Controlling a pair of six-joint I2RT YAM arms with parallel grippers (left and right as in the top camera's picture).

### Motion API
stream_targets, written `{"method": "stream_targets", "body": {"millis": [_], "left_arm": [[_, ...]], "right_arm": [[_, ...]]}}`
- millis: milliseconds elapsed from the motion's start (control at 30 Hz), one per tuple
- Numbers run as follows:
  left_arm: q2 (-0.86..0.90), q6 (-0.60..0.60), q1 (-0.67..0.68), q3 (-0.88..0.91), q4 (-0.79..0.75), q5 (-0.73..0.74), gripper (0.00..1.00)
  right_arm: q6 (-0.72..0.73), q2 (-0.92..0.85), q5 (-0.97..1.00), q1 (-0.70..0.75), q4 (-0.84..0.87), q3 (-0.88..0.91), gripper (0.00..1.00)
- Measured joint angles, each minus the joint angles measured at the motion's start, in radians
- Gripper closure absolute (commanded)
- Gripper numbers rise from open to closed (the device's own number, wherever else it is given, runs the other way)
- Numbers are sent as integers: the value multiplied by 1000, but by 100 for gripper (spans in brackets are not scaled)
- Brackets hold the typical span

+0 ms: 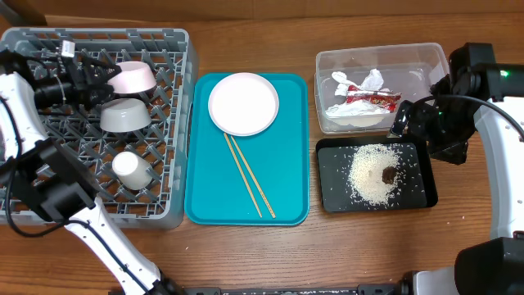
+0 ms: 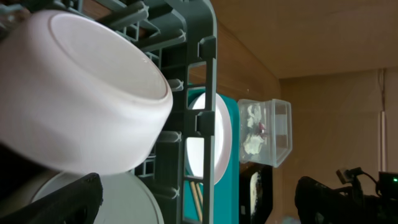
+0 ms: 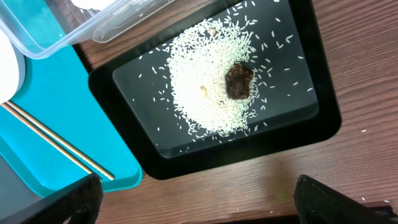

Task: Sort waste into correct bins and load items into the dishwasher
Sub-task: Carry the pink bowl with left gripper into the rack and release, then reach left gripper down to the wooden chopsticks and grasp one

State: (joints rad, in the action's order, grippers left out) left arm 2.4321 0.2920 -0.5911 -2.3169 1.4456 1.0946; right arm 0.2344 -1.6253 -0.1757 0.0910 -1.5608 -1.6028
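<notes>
Waste looks sorted: wrapper (image 1: pixel 372 102) and napkin (image 1: pixel 360 82) in clear tub (image 1: pixel 426 56), rice (image 1: pixel 370 176) and brown lump (image 1: pixel 387 174) in black tray (image 1: pixel 332 195). In dish rack (image 1: pixel 185 123): small dish (image 1: pixel 133 78), grey bowl (image 1: pixel 124 116), cup (image 1: pixel 131 170). Not yet loaded: white plate (image 1: pixel 243 103) and chopsticks (image 1: pixel 250 176), both on teal tray (image 1: pixel 288 184). Left gripper (image 1: pixel 100 82) just beside small dish, jaws wide, holding nothing. Right gripper (image 3: pixel 199 208) over black tray, jaws wide, empty.
</notes>
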Motion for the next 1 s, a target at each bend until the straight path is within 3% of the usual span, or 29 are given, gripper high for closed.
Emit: {"method": "stream_targets", "body": {"millis": [433, 733, 1000], "left_arm": [[-370, -28, 55, -1, 46, -206, 0], [-490, -236, 380, -2, 47, -648, 0], [-479, -286, 673, -2, 17, -750, 2]], "right_arm": [[0, 0, 0, 0, 0, 0, 0], [0, 0, 0, 0, 3, 0, 0], [0, 0, 0, 0, 6, 0, 0]]}}
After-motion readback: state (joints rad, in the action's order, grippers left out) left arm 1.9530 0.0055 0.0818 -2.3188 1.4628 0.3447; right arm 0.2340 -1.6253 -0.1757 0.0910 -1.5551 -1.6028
